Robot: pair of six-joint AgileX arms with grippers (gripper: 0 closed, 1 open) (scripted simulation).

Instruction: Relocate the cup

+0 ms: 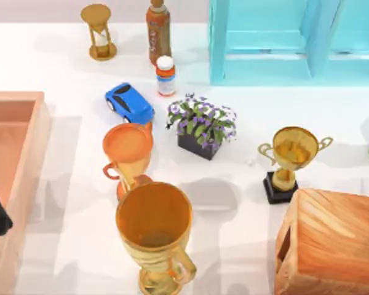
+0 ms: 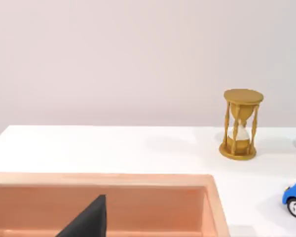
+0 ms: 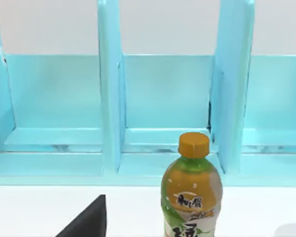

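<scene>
Nearest the camera in the top view stands a large golden metal goblet with side handles [image 1: 154,232], upright on the white worktop [image 1: 234,209]. Just behind it is an orange two-handled trophy cup [image 1: 128,150], so close that the two may be touching. A smaller gold trophy cup on a black base [image 1: 291,158] stands well apart to the right. The task names only one cup; which of the three it means I cannot settle, though the big goblet looks likeliest.

A solid-sided wooden box [image 1: 332,243] sits at the near right and a peach-coloured tray [image 1: 18,97] at the left. The left hand [image 2: 89,221] hangs over that tray, and the right hand [image 3: 89,221] faces a turquoise shelf unit [image 3: 108,98]. Neither holds anything that I can see, and I cannot tell how far open either one is.

To do the reach well, the left hand should probably come in from the open side, grip the stem or a handle, and lift straight up so the orange cup is not knocked.

Farther back are a dark pot of purple flowers [image 1: 202,126], a blue toy car [image 1: 129,103], a white pill bottle with an orange band [image 1: 165,75], a brown bottle [image 1: 158,31] and a golden hourglass [image 1: 98,32].

A green drink bottle with an orange cap [image 3: 191,192] carries Chinese characters too partial to read.
</scene>
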